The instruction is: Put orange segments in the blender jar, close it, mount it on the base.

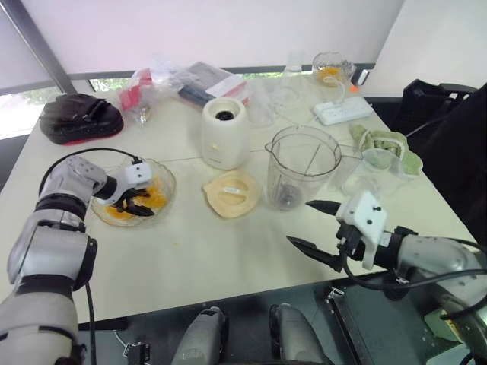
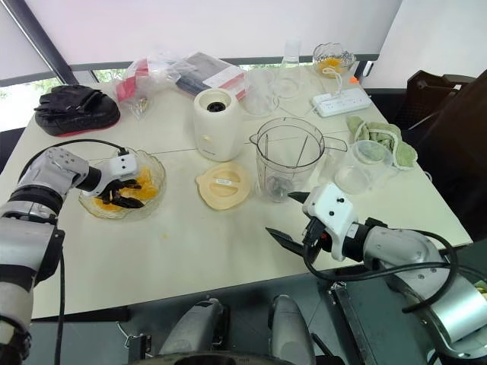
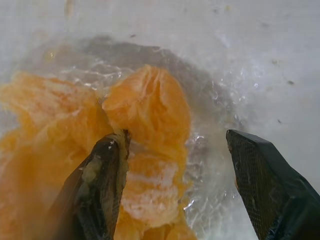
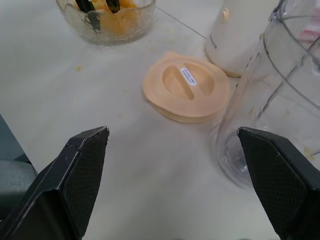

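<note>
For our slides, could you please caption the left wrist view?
Open left gripper poised over orange segments in the glass bowl.

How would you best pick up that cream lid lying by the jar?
Probably by the raised bar across the middle of the lid, coming straight down: it lies flat on the table, so its thin rim offers little to pinch.
</note>
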Robot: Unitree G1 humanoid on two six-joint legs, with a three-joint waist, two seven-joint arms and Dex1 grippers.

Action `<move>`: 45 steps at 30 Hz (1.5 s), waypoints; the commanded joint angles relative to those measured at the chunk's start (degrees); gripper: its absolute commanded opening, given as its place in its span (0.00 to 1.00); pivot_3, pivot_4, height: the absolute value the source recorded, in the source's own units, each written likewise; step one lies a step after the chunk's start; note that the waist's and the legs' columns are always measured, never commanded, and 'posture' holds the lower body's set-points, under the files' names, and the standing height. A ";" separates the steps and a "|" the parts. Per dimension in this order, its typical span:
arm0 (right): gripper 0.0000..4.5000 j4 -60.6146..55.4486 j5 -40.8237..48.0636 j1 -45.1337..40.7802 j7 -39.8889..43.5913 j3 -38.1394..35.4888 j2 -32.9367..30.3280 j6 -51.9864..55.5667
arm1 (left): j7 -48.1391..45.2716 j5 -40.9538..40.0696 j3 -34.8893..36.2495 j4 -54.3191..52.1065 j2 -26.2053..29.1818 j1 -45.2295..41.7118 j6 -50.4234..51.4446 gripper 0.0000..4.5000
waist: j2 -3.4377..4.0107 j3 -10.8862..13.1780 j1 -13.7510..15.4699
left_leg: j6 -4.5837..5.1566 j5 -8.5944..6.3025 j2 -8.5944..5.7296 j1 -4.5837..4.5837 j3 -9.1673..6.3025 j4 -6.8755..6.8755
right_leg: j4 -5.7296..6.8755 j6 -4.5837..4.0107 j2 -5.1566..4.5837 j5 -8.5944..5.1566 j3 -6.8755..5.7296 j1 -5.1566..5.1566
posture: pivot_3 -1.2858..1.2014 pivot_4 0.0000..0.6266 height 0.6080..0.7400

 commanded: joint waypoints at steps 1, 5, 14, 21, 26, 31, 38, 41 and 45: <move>0.96 0.17 -0.20 -1.48 1.14 0.56 -0.71 -0.64 | 1.42 0.02 0.37 -0.06 -0.50 -0.42 -0.30 0.71 | 0.00 0.00 0.01 | 0.00 0.00 0.00 0.00 0.00 0.00 | 0.00 0.00 0.00 0.00 0.00 0.00 | 0.52 0.24 1.00; 0.96 0.64 -0.37 -2.47 1.71 0.87 -1.08 -0.49 | 2.66 -0.65 1.27 0.22 -1.55 -0.66 0.46 0.71 | 0.00 0.00 -0.01 | 0.01 -0.01 0.00 0.00 0.00 0.01 | 0.01 0.00 0.00 0.00 0.00 0.00 | 0.52 0.24 1.00; 0.96 2.41 -0.62 -4.93 4.43 1.06 -2.82 -0.53 | 7.41 -0.46 1.54 0.68 -4.15 -0.42 1.09 0.71 | 0.00 0.00 0.10 | 0.02 -0.01 -0.02 -0.01 0.00 0.06 | 0.02 0.00 -0.01 0.00 0.00 0.01 | 0.52 0.24 1.00; 0.96 4.58 -0.91 -7.65 7.21 1.07 -4.68 -0.98 | 4.37 -2.54 3.61 0.02 -4.33 -1.68 2.08 0.71 | 0.00 0.00 0.23 | 0.06 -0.04 -0.05 -0.05 -0.07 0.17 | 0.02 0.00 -0.02 0.00 -0.01 0.05 | 0.52 0.24 1.00; 0.96 6.31 -1.38 -8.52 9.11 0.72 -5.61 -1.75 | 4.30 -3.03 4.31 -0.45 -4.67 -1.45 2.23 0.71 | 0.00 0.00 0.01 | 0.09 -0.06 -0.06 -0.06 -0.05 0.21 | 0.02 0.01 -0.03 0.00 -0.02 0.04 | 0.52 0.24 1.00; 0.96 6.53 -2.01 -8.60 9.44 0.94 -5.98 -1.42 | 7.66 -2.52 3.70 -0.29 -7.05 1.01 1.37 0.71 | 0.03 -0.03 0.35 | 0.09 -0.06 -0.08 -0.06 -0.06 0.23 | 0.03 0.02 -0.06 0.01 -0.01 0.05 | 0.52 0.24 1.00; 0.96 5.75 -0.41 -7.20 10.59 -1.63 -7.81 0.31 | 11.08 -1.18 2.74 -0.54 -9.56 1.98 1.03 0.71 | 0.07 -0.07 1.64 | 0.11 -0.06 -0.18 -0.05 -0.05 0.31 | 0.03 0.04 -0.15 0.02 -0.01 0.10 | 0.52 0.24 1.00; 0.96 6.04 -0.98 -6.79 11.04 -1.98 -9.01 0.31 | 12.88 -0.60 2.33 -0.30 -10.34 2.07 1.20 0.71 | 0.10 -0.10 1.88 | 0.11 -0.06 -0.26 -0.05 -0.09 0.34 | 0.03 0.05 -0.21 0.02 -0.02 0.16 | 0.52 0.24 1.00; 0.96 5.86 0.03 -7.46 10.77 -2.61 -8.87 1.11 | 14.32 -0.75 2.41 -0.07 -10.67 1.90 1.68 0.71 | 0.13 -0.14 1.84 | 0.11 -0.06 -0.33 -0.01 -0.09 0.35 | 0.03 0.07 -0.29 0.02 -0.03 0.22 | 0.52 0.24 1.00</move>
